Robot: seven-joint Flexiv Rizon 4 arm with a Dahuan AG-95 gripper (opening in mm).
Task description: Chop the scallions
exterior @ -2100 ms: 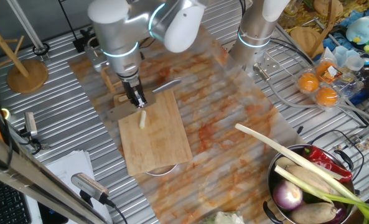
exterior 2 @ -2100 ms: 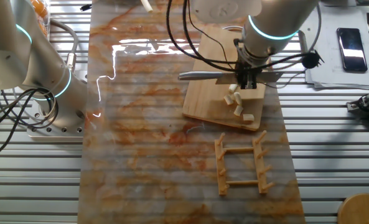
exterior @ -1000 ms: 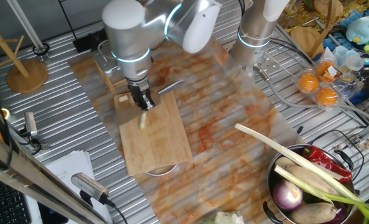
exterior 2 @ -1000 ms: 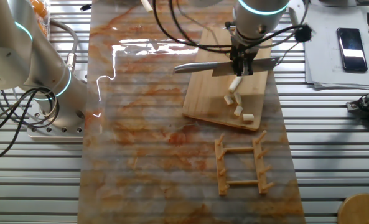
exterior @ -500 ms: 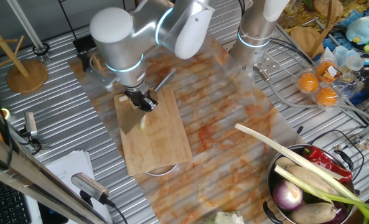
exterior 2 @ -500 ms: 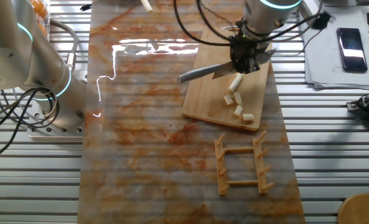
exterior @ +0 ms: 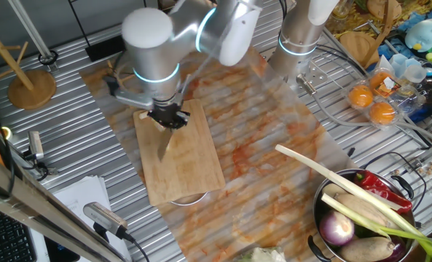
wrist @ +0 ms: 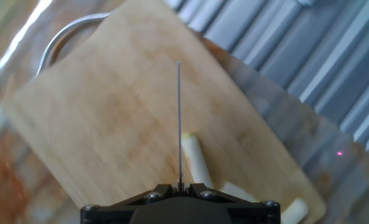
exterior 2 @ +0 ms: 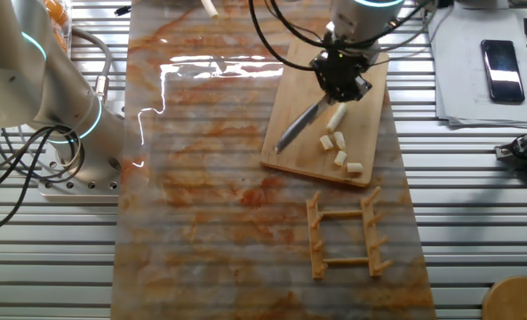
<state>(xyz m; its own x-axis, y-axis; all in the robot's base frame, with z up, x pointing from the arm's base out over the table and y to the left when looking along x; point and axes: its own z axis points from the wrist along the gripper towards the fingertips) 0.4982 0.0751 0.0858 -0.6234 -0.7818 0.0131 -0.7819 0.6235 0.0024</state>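
Observation:
The scallions lie on the wooden cutting board [exterior 2: 306, 162]: one longer cream stalk [exterior 2: 336, 117] and four short cut chunks [exterior 2: 340, 158] beside it. In the hand view the stalk [wrist: 195, 158] lies just right of the blade, with chunks [wrist: 293, 208] further right. My gripper [exterior 2: 341, 82] is shut on a knife, whose blade [exterior 2: 299, 127] slants down-left over the board. Seen from the hand, the blade [wrist: 178, 118] is edge-on, a thin line running out from my gripper [wrist: 179, 188]. In the first fixed view my gripper [exterior: 168, 120] and the blade [exterior: 163, 145] hide the scallions.
A wooden rack [exterior 2: 345, 233] lies just below the board. A metal bowl [exterior: 325, 218] at the front right holds a purple onion [exterior: 337, 230], red pepper and a long leafy stalk. A second arm's base [exterior 2: 67, 151] stands left. A metal rim [wrist: 66, 34] pokes out beneath the board.
My gripper has turned the knife from lying crosswise over the stalk to pointing along the board, diagonally. The blade is off the stalk; the cut chunks have not moved.

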